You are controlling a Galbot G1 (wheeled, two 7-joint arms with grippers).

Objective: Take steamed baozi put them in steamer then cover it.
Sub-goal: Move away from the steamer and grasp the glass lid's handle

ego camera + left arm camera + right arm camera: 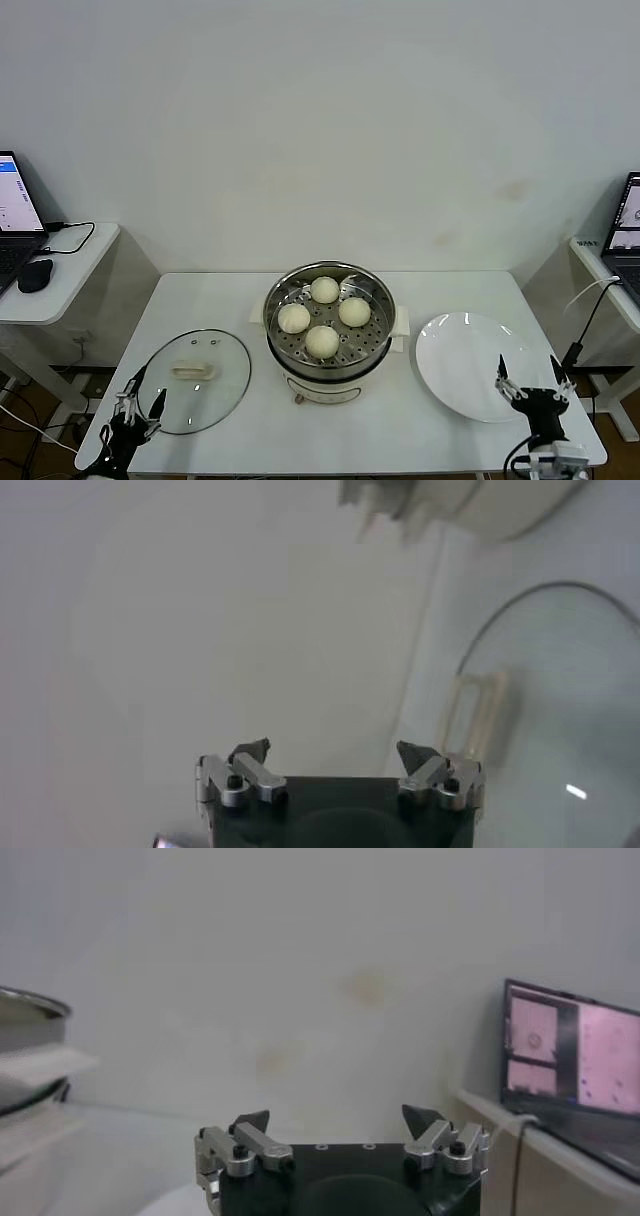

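Cover (pixel 195 380) lies just beside open left claw (pixel 143 393).

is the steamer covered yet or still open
Still open. The steamer has no lid on it, and four baozi sit exposed on its tray. The cover lies flat on the table to its left.

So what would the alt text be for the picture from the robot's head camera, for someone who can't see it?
Four white baozi sit in an open steel steamer at the middle of a white table. Its glass cover lies flat on the table to the left, and a bare white plate lies to the right. The left gripper and right gripper hang open at the near edge, holding nothing.
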